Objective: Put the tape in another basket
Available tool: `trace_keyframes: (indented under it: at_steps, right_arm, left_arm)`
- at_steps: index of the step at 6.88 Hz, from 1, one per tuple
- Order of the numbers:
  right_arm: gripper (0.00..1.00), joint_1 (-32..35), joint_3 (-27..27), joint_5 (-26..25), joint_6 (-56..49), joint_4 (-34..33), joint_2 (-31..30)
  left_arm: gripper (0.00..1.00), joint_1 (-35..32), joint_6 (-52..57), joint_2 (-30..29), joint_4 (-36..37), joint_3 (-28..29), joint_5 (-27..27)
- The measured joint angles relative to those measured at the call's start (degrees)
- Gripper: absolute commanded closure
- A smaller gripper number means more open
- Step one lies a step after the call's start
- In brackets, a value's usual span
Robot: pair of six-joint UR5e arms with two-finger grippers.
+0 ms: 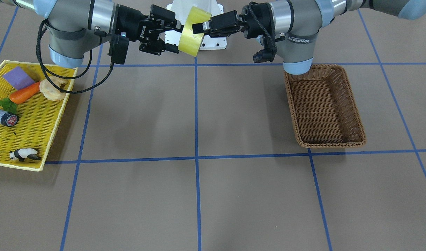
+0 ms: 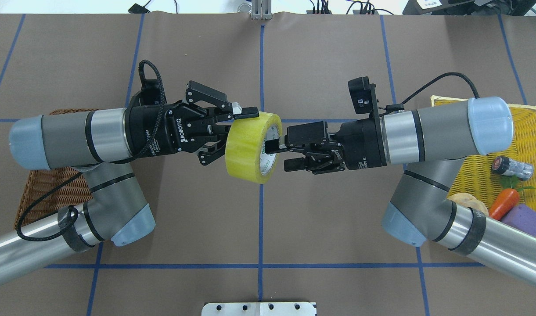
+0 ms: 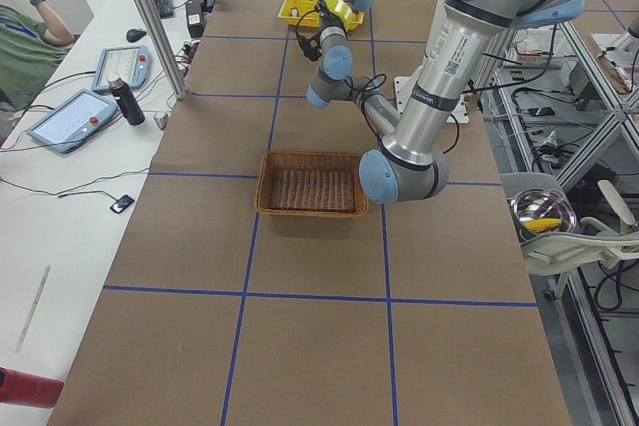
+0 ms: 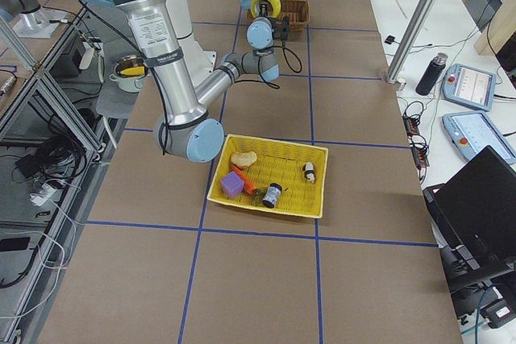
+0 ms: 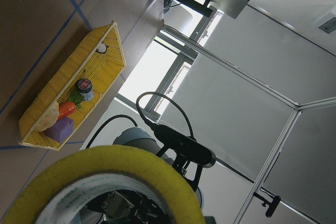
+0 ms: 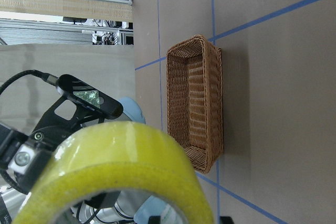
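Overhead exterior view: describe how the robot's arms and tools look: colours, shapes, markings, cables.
The left arm and right arm are grey and silver tubes with pale blue joint caps. The left tool and right tool are black and two-fingered; the left reads ROBOTIQ in white. A black cable loops over each wrist.

Glossy, translucent yellow plastic film on the tape [image 2: 246,149], over a pale matt core. Rough brown woven wicker for the basket [image 1: 331,143]. Yellow plastic mesh for the tray [image 1: 35,129]. Matt brown, paper-like table covering [image 1: 247,111] with blue grid lines [image 1: 196,115]. Matt grey shells, satin metal bands and pale blue caps on the arms [image 2: 66,136].
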Motion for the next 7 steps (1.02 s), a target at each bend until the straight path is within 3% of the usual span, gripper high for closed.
trace_keyframes:
  at_steps: [3,5,7]
  right_arm:
    - [0.0,2.69,0.02,2.43,-0.73,-0.38,-2.82]
    - [0.0,10.57,-0.89,11.63,-1.31,-1.56,-3.83]
    - [0.0,20.74,-4.95,21.38,-6.56,-3.03,-3.92]
  left_arm:
    - [1.0,0.01,-0.18,0.3,-0.27,0.05,-0.05]
    - [1.0,-0.32,0.33,0.56,-0.2,0.22,0.11]
    - [1.0,-1.41,9.03,2.61,0.37,0.21,0.35]
